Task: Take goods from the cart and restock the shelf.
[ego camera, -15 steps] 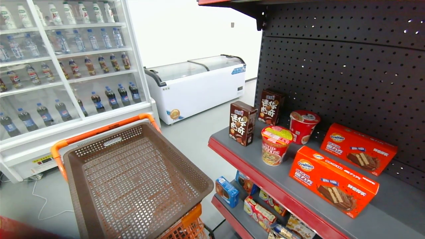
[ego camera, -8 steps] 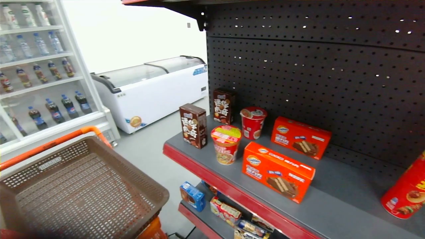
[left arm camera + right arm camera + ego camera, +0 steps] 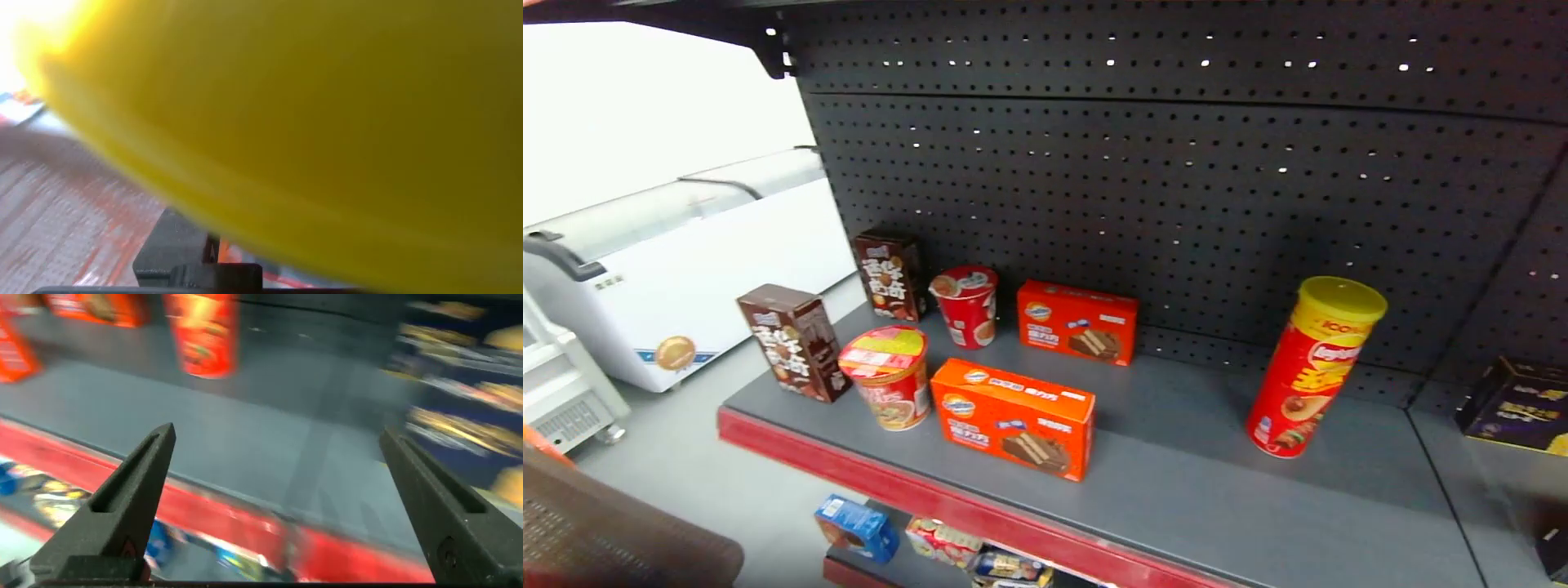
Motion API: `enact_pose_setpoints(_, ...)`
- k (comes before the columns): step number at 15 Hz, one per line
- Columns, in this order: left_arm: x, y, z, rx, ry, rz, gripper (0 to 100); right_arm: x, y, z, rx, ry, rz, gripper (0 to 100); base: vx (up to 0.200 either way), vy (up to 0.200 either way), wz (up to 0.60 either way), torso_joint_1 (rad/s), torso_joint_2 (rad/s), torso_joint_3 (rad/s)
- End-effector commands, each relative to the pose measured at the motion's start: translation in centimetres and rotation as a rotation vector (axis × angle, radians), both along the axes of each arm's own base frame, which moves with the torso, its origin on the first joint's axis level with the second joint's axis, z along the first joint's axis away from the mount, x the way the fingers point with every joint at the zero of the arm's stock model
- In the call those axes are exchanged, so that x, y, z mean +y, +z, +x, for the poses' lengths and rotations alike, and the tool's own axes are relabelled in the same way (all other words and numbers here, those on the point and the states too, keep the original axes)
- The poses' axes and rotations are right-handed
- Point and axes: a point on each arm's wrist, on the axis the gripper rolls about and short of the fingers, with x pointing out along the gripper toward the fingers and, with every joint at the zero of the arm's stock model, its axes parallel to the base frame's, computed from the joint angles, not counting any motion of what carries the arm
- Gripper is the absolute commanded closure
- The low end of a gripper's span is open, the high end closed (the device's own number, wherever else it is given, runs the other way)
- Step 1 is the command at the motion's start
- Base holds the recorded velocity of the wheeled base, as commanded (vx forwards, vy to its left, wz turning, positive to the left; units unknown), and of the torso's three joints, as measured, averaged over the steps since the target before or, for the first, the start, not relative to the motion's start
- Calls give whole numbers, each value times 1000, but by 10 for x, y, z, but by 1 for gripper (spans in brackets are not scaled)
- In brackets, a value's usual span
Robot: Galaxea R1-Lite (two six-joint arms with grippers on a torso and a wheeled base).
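Observation:
The grey shelf (image 3: 1176, 490) carries two brown boxes (image 3: 796, 340), two cup noodles (image 3: 888, 376), two orange wafer boxes (image 3: 1013, 416) and an upright red chips can (image 3: 1311, 367) with a yellow lid. A yellow rounded surface (image 3: 310, 122) sits right against the left wrist camera, seemingly a can lid held in my left gripper. My right gripper (image 3: 286, 506) is open in front of the shelf's red front edge (image 3: 221, 514), with the red can (image 3: 204, 335) farther back on the shelf. A corner of the brown cart basket (image 3: 605, 539) shows at the lower left.
A black pegboard (image 3: 1176, 204) backs the shelf. A dark box (image 3: 1515, 404) lies in the bay to the right, past a divider. Bare shelf lies between the orange boxes and the can. A white chest freezer (image 3: 686, 261) stands to the left. The lower shelf holds small packs (image 3: 858, 527).
The head camera has swung right: the cart and drinks fridge slid out to the left, and the red can and the right bay came into view. The goods on the shelf have not moved.

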Motion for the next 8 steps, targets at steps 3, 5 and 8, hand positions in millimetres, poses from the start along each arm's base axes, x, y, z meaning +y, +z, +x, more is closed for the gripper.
enact_pose_setpoints(3,0,-3,1,22,1,1,100,0,0,0,1,0,0,0,0,0,-600,-1,7,1)
enact_pose_setpoints(5,0,-5,-2,70,1,2,100,0,0,0,1,0,0,0,0,0,-600,10,2,2)
enact_pose_setpoints(8,0,-6,-3,82,1,3,100,0,0,0,1,0,0,0,0,0,-200,-1,1,1)
